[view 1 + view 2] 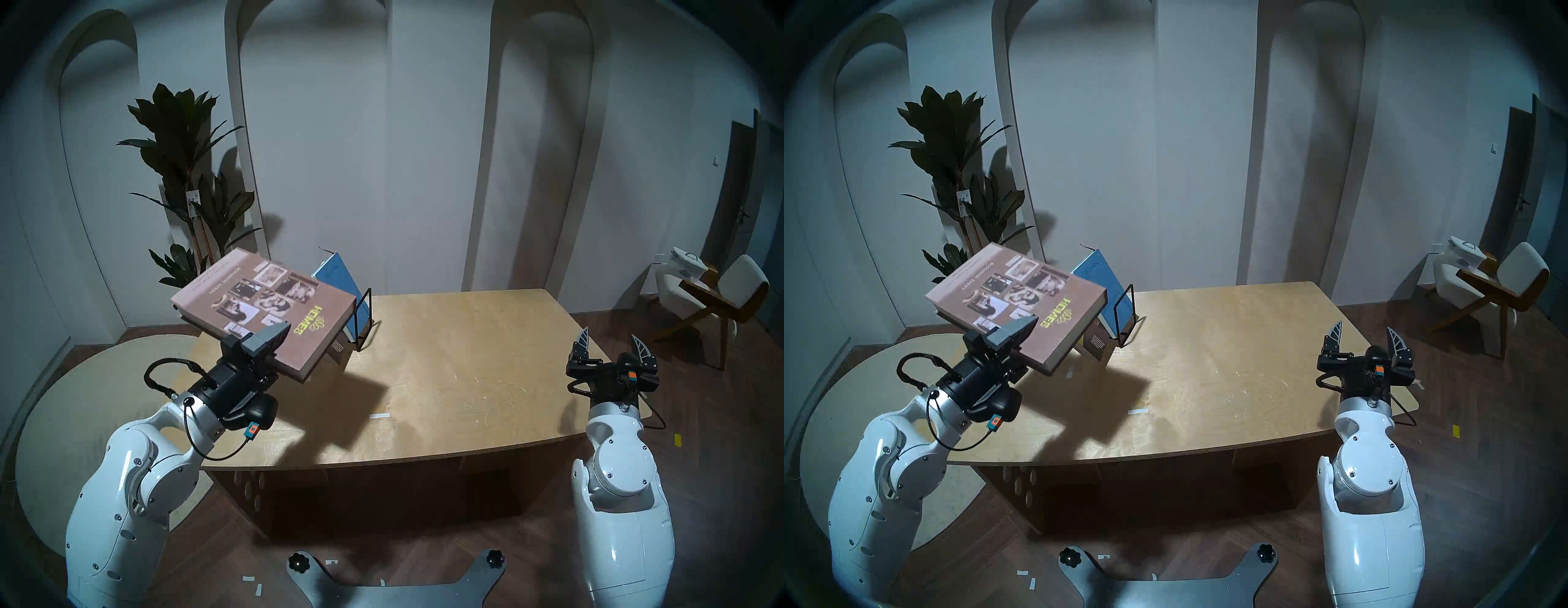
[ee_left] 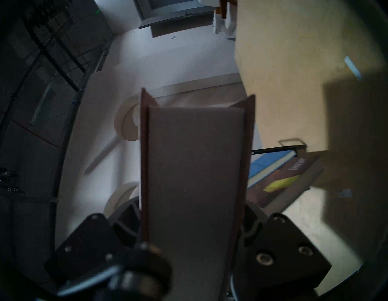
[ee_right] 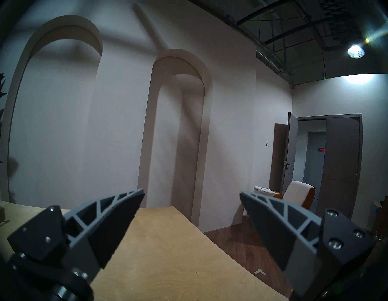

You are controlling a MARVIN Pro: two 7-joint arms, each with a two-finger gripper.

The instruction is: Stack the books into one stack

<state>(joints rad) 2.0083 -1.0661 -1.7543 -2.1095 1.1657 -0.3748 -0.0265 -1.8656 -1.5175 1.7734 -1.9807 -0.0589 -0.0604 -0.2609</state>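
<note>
Head stereo left is showing the left gripper (image 1: 271, 339) pinching the big mauve-brown HOMES book (image 1: 263, 308) by one edge, carrying it aloft and tilted over the tabletop (image 1: 466, 361). That heavy cover could be sagging or slipping from so narrow a hold, or clipping the black wire rack (image 1: 360, 316) where the thin blue book (image 1: 337, 280) is leaning. The right gripper (image 1: 611, 339) is hanging wide and empty.

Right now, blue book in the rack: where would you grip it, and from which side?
Grip the blue book by its raised upper edge, which stands clear above the black wire rack. It leans upright in the rack, with its lower end behind the wire. Probably come from above on the open-table side with the open right gripper, since the left gripper holds the HOMES book.
</note>
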